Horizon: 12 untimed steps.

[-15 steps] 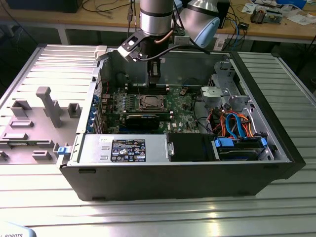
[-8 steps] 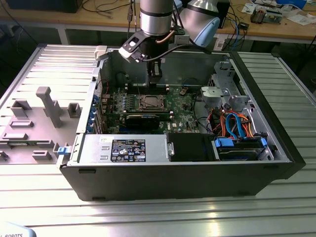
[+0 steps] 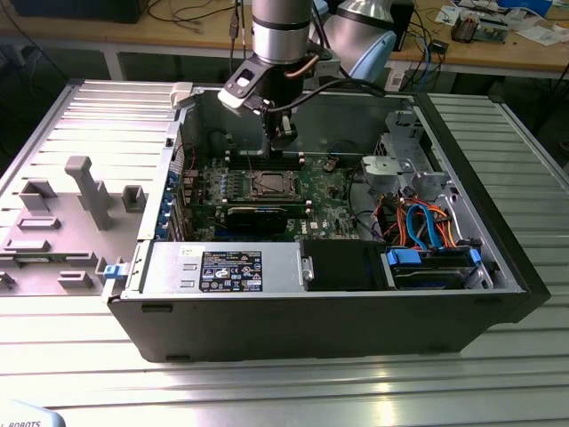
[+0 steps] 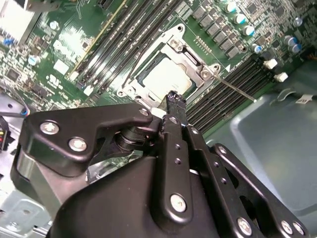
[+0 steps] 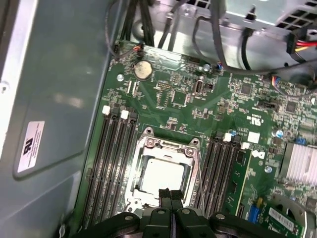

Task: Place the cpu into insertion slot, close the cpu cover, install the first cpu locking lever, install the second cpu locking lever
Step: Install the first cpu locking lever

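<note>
I logged the jaws pressed together, gripping nothing, with the cpu (image 5: 161, 176) seated in the insertion slot (image 3: 255, 184) and framed by the cpu cover (image 5: 167, 147) directly beyond their tips, and a thin locking lever (image 4: 237, 90) slanting away beside them, unlatched by my judgement.

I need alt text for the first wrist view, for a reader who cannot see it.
The robot's shut black hand hovers at the edge of the cpu, which sits framed by the silvery cpu cover. Black memory slots flank it on the green motherboard.
</note>
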{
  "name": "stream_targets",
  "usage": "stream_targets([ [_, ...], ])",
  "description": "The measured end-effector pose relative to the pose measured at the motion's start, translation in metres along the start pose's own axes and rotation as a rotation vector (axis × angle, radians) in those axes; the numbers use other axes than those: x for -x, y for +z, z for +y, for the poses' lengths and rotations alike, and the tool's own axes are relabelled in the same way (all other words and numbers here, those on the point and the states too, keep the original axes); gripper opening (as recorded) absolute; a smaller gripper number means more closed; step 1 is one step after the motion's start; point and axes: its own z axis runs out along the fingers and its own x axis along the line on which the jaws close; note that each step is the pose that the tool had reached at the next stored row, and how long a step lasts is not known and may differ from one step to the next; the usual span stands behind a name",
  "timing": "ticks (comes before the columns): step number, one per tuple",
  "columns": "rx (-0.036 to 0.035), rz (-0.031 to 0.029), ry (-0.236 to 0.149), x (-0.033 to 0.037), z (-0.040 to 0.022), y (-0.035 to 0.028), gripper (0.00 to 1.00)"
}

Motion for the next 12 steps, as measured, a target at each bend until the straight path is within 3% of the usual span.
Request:
stream_targets([
  [12,0.0045,0.0006,-0.126,0.0,0.0,0.0,0.12],
])
